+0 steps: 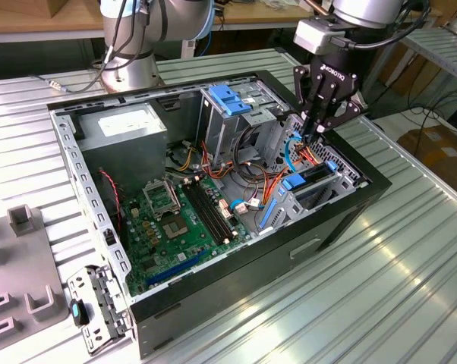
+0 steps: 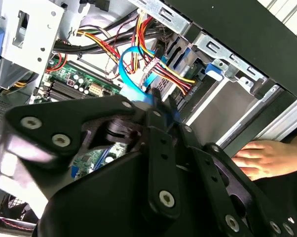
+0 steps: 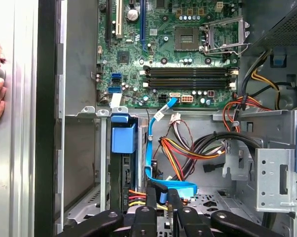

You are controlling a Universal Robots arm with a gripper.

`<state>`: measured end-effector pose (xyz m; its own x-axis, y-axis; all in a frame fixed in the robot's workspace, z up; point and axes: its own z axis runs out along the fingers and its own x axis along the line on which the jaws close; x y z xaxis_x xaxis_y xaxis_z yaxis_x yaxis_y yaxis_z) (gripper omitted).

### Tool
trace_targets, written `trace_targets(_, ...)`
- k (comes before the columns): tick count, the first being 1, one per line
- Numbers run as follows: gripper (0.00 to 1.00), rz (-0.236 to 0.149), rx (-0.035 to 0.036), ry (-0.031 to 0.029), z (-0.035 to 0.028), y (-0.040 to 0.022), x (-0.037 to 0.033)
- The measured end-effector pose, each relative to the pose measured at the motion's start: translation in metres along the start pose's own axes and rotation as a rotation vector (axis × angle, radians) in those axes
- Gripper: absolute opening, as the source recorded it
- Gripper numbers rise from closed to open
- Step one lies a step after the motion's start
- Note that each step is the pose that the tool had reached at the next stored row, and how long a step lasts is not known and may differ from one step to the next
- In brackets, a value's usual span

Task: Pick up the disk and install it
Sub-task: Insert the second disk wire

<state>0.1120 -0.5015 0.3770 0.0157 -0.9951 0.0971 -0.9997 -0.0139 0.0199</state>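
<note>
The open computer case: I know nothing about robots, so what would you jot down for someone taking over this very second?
Gripper: low inside the black open computer case, part open at the blue flat cable beside the drive bay.
Disk: the silver-grey hard drive in its blue plastic bracket stands in the bay, apparently seated.
Done: disk placed, it seems.
Left: whether the cable is plugged into it cannot be seen.
Note: a person's hand rests just outside the case.
</note>
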Motion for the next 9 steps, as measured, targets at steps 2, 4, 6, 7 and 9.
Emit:
trace_targets(2,0.11,0.0,0.0,-0.0001,0.0002,0.0,0.0)
trace_targets(4,0.11,0.0,0.0,0.0004,0.0002,0.0,0.0)
trace_targets(6,0.11,0.0,0.0002,0.0041,0.0001,0.0003,0.0)
trace_targets(7,0.11,0.0,0.0002,0.0041,0.0001,0.0004,0.0)
trace_targets(9,0.17,0.0,0.0002,0.0051,0.0003,0.0004,0.0)
